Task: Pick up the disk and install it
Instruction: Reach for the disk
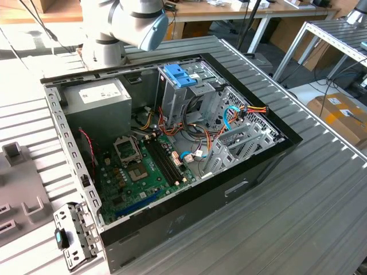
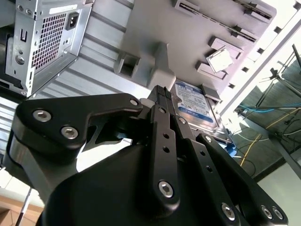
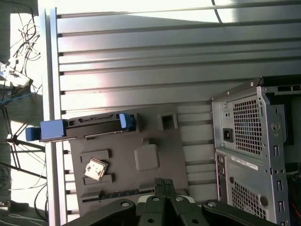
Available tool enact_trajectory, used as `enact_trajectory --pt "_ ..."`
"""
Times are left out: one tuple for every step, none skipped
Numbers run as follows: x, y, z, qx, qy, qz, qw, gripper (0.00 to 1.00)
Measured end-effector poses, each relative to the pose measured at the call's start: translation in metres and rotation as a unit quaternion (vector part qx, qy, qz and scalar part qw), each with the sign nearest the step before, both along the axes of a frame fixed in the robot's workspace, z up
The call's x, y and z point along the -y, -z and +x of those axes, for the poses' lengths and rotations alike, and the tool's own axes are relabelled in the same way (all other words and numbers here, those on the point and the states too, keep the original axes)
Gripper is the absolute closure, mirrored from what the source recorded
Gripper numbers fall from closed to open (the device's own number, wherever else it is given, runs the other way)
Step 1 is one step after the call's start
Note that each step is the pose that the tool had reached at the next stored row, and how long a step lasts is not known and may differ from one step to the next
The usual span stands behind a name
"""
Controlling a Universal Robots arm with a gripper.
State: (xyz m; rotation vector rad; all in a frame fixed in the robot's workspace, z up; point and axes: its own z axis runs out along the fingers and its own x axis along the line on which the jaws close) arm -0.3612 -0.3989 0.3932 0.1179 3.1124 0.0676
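**Q:** Where is the arm, and what is its pincer doing?

**A:** In the exterior view the arm sits at the upper left of the frame, behind an open computer case that fills the centre. In both wrist views the gripper is clenched. Its two black fingers press flat together with nothing between them.

**Q:** And the disk?

**A:** The disk is on a grey tray, just beyond the fingertips and apart from them. In the second wrist view its white label with a blue band faces the camera. In the first wrist view it appears as a thin strip. So it seems to stand on its long edge in a slot, likely so that fingers can close over its flat faces. Blue pieces sit at its ends, perhaps mounting rails, though I cannot be sure.

**Q:** Why does the case lie that way?

**A:** It rests on its side on the ribbed metal table with its panel off, so the inside can be reached from above. A blue bracket tops the drive cage at upper centre. The tray lies beside the case at the frame's left edge, probably to keep the disk within the arm's reach.
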Motion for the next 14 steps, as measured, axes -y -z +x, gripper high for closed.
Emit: enact_trajectory --pt "0.0000 0.0000 -0.0017 0.0000 0.000 0.0000 1.00000 0.89" --pt "0.0000 0.0000 -0.0032 0.0000 0.000 0.0000 1.00000 0.89" --pt "0.0000 0.0000 -0.0048 0.0000 0.000 0.0000 1.00000 0.89" --pt "0.0000 0.0001 -0.0063 0.0001 0.000 0.0000 1.00000 0.89" --pt "0.0000 0.0000 -0.0081 0.0000 0.000 0.0000 1.00000 0.89" --pt "0.0000 0.0001 -0.0108 0.0001 0.000 0.0000 1.00000 0.89" --pt "0.0000 0.0001 -0.0121 0.0000 0.000 0.0000 1.00000 0.89" --pt "0.0000 0.0001 -0.0132 0.0000 0.000 0.0000 1.00000 0.89" --pt "0.0000 0.0001 -0.0155 0.0001 0.000 0.0000 1.00000 0.89" --pt "0.0000 0.0001 -0.0178 0.0000 0.000 0.0000 1.00000 0.89" --pt "0.0000 0.0001 -0.0194 0.0000 0.000 0.0000 1.00000 0.89" --pt "0.0000 0.0000 -0.0209 0.0000 0.000 0.0000 1.00000 0.89" --pt "0.0000 0.0001 -0.0230 0.0001 0.000 0.0000 1.00000 0.89" --pt "0.0000 0.0001 -0.0242 0.0001 0.000 0.0000 1.00000 0.89"
